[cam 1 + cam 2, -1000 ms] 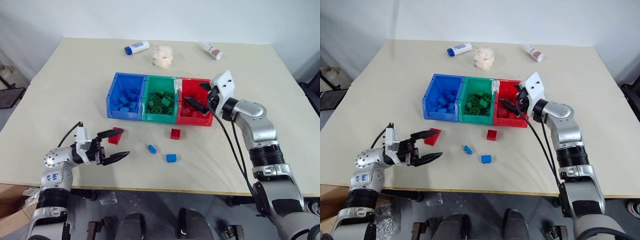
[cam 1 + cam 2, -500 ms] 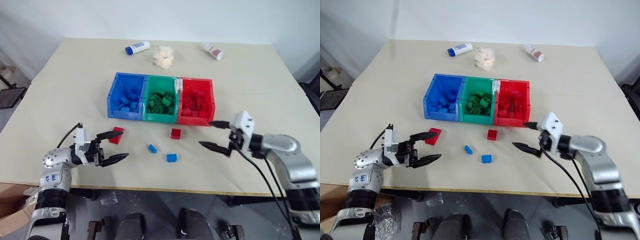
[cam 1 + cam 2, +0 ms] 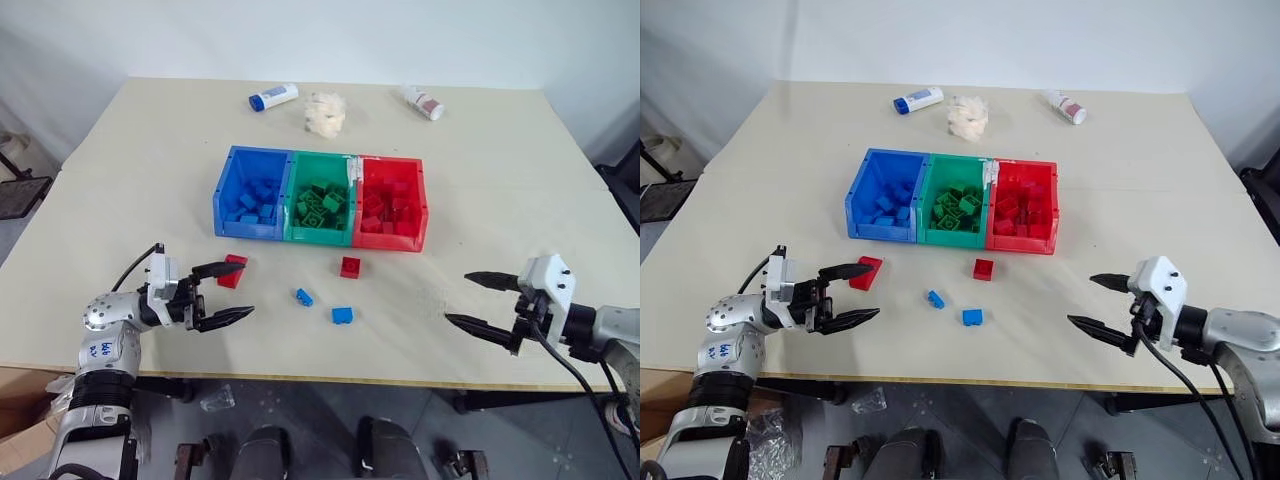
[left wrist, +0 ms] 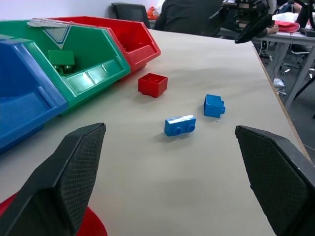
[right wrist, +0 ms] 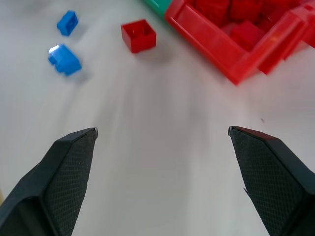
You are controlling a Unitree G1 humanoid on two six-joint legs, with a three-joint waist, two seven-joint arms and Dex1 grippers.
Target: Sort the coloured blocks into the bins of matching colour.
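Three joined bins sit mid-table: blue [image 3: 226, 188], green [image 3: 294, 200] and red [image 3: 420, 205], each holding blocks of its own colour. In front of them lie loose blocks: a red one [image 3: 350, 266], two small blue ones [image 3: 304, 297] [image 3: 343, 315], and a red one [image 3: 233, 270] by the upper finger of my left gripper [image 3: 242, 288]. That gripper is open and empty, pointing right along the table. My right gripper [image 3: 457, 297] hangs open and empty near the front right edge, pointing left toward the loose blocks [image 5: 139, 35].
Two white bottles [image 3: 273, 96] [image 3: 424, 101] and a crumpled cream wad [image 3: 326, 112] lie at the table's far side. The table's front edge [image 3: 400, 382] runs just below both grippers. Bare tabletop lies right of the bins.
My right gripper has drawn back from over the red bin to the front right of the table, still open. The left gripper has stayed put.
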